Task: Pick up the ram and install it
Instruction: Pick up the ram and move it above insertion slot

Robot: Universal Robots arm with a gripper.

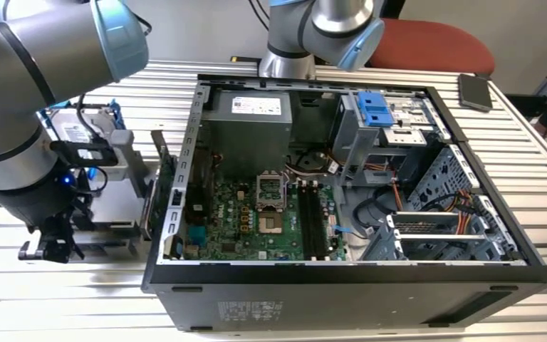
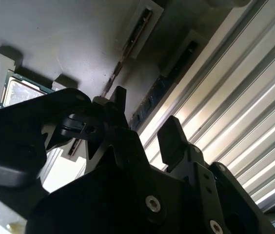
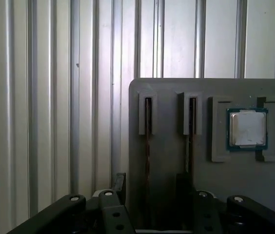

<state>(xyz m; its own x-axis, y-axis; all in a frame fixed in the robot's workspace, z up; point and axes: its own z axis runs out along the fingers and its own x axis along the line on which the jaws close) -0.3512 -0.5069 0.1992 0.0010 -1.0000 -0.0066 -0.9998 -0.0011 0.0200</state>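
Note:
The ram stands on edge in a slot of a grey tray, a thin dark stick. In the second wrist view the same ram runs between my two black fingertips. My gripper is open, one finger on either side of that stick, and I cannot tell whether it touches. A second thin stick stands in the neighbouring slot. In the exterior view my gripper hangs low over the table, on the exterior view's left of the computer case.
A square silver processor chip lies in the tray beside the sticks. The open case shows a green motherboard with dark memory slots. The table is ribbed metal. A second arm's base stands behind the case.

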